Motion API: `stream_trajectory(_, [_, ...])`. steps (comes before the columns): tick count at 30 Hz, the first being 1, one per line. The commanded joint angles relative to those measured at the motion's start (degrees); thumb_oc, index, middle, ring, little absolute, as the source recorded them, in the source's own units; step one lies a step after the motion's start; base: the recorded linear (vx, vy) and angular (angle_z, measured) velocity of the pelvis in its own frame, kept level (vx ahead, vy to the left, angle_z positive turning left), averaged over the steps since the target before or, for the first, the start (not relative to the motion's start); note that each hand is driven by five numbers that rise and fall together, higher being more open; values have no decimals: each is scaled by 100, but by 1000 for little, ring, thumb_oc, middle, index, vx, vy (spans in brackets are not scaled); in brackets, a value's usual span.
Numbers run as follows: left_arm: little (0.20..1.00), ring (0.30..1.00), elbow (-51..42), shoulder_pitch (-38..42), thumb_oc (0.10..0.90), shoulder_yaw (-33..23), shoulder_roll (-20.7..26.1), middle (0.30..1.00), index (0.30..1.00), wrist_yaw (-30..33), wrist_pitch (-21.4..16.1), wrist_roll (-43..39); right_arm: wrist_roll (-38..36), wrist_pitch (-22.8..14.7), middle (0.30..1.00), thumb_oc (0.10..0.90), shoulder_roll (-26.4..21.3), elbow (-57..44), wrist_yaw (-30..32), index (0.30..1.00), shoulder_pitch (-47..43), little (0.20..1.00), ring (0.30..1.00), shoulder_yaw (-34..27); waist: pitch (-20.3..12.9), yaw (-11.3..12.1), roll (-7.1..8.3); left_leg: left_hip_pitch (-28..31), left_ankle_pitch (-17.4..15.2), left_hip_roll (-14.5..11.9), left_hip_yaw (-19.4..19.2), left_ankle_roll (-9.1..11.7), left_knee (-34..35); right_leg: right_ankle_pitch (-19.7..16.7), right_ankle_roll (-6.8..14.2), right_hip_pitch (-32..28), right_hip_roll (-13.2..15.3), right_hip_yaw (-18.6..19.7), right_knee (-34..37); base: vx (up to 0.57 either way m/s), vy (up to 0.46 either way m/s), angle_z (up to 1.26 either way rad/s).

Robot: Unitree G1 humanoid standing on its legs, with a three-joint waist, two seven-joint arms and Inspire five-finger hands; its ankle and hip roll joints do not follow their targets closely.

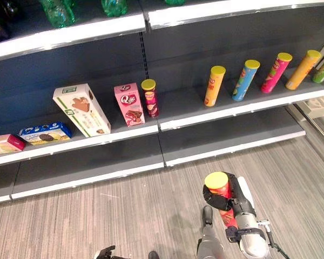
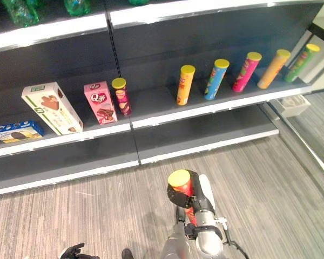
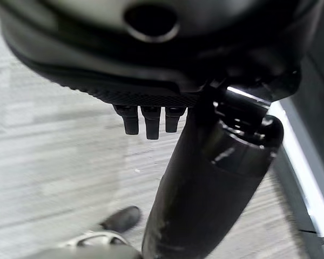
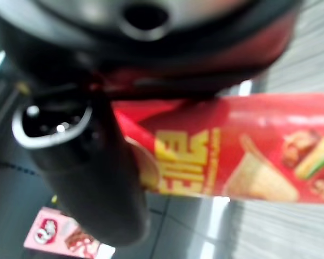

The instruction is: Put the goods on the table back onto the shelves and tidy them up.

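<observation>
While clamped in the curled right robot hand (image 1: pixel 221 198): red can (image 1: pixel 220 197), upright above the floor (image 1: pixel 97 216).

A red snack tube with a yellow lid (image 1: pixel 218 190) stands nearly upright in the right hand (image 1: pixel 227 200), whose dark fingers (image 4: pixel 92 162) wrap its middle, above the grey floor in front of the shelves. Its label shows yellow lettering and pictures of food. The lid faces up, towards the shelf's front edge.
</observation>
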State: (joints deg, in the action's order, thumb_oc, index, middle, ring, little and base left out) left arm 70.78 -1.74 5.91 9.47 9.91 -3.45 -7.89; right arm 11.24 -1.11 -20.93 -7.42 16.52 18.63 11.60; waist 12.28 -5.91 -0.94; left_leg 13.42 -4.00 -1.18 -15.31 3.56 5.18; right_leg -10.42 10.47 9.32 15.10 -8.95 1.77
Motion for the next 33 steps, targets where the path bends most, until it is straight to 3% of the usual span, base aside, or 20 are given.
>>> stream_trajectory(1, [900,900,-254,-59,800,-181,-239,900,900,157,-147,-145,178,-684,300,400,-417,-1182,108,300,-406,300,300,-356,-260,-120,-30,-169,-503,-613,158,5,-513,440,-9,173,-221,-119,-481,173,-178,34])
stream_trajectory(2, [900,900,-254,-59,800,-181,-239,900,900,157,-147,-145,178,-683,300,400,-417,-1182,108,300,-406,300,300,-356,-261,-121,-30,-170,-504,-614,160,5,-514,440,-9,173,-222,-121,-480,249,-276,15])
stream_trajectory(5, [900,900,-237,-146,800,-121,-355,900,900,89,-166,-236,95,-863,300,400,-610,-1336,-14,300,-421,300,300,-325,-389,-98,-173,-389,-184,-969,278,180,-1210,729,-286,-100,-626,-230,-356,265,-330,-8])
stream_trajectory(7, [900,900,-372,-161,800,-86,-353,900,900,57,-160,-306,127,-907,300,400,-697,-1405,-28,300,-383,300,300,-294,-338,-25,-169,-796,385,-1264,396,285,-2369,1026,-599,-465,-877,-290,-233,234,-362,-11])
stream_trajectory(9, [900,900,-455,-162,800,-84,-345,900,900,73,-194,-394,234,-919,300,400,-764,-1466,17,300,-308,300,300,-294,-240,33,-83,-1182,653,-1322,594,253,-3348,1167,-789,-691,-968,-307,-184,134,-214,2])
stream_trajectory(11, [900,900,-502,-183,800,-98,-353,900,900,116,-219,-482,276,-937,300,400,-784,-1467,8,300,-282,300,300,-267,-213,45,-56,-1294,676,-1346,557,214,-3518,1232,-844,-777,-993,-351,-165,138,-131,3])
stream_trajectory(12, [900,900,-665,-186,800,-80,-373,900,900,112,-264,-649,333,-886,300,400,-807,-1379,6,300,-267,300,300,-231,-136,138,18,-1658,411,-1139,575,108,-3569,1342,-845,-912,-976,-309,-132,204,-124,-6])
stream_trajectory(14, [900,900,-721,-219,800,-55,-392,900,900,109,-287,-686,385,-890,300,400,-858,-1423,-16,300,-246,300,300,-230,-139,160,70,-1940,92,-1084,482,39,-3105,1385,-736,-987,-875,-310,-108,169,5,19])
stream_trajectory(16, [900,900,-710,-251,800,-35,-410,900,900,107,-279,-688,416,-887,300,400,-867,-1415,-12,300,-246,300,300,-224,-156,192,66,-2051,180,-1277,308,92,-2258,1426,-665,-1037,-780,-383,-95,123,88,8])
stream_trajectory(17, [900,900,-709,-253,800,-34,-410,900,900,107,-280,-689,417,-888,300,400,-868,-1415,-11,300,-244,300,300,-223,-160,191,76,-2029,203,-1260,300,91,-2214,1427,-664,-1039,-768,-383,-94,192,142,10])
stream_trajectory(18, [900,900,-639,-306,800,-68,-439,900,900,134,-297,-806,506,-914,300,400,-889,-1408,88,300,-213,300,300,-240,-158,274,-5,-2211,748,-1406,346,255,-1331,1517,-609,-1132,-794,-392,-106,206,148,11])
stream_trajectory(19, [900,900,-614,-296,800,-91,-453,900,900,163,-311,-902,545,-926,300,400,-896,-1410,138,300,-201,300,300,-241,-139,309,-50,-2250,1043,-1503,410,345,-965,1585,-580,-1192,-799,-414,-134,204,146,3])
stream_trajectory(21, [900,900,-597,-276,800,-96,-464,900,900,189,-295,-907,634,-926,300,400,-926,-1430,199,300,-193,300,300,-252,-121,327,-92,-2344,1247,-1632,424,395,-728,1639,-558,-1243,-790,-457,-157,171,134,-7])
stream_trajectory(22, [900,900,-457,-324,800,-170,-486,900,900,209,-250,-997,607,-926,300,400,-880,-1450,198,300,-87,300,300,-216,-166,278,-208,-2064,1236,-1732,309,451,-427,1773,-499,-1296,-813,-397,-328,326,291,-22])
stream_trajectory(27, [900,900,-577,-154,800,15,-353,900,900,240,-265,-455,652,-889,300,400,-728,-1389,196,300,49,300,300,-192,-189,163,-303,-1804,1216,-1464,-167,466,-210,1501,-307,-1276,-444,-228,-171,150,265,-22])
stream_trajectory(33, [900,900,-456,-90,800,49,-370,900,900,276,-287,-422,695,-901,300,400,-670,-1350,239,300,-23,300,300,-101,-183,180,-217,-1794,1119,-1296,-296,403,-82,1194,-122,-1080,-254,-203,83,7,115,-6])
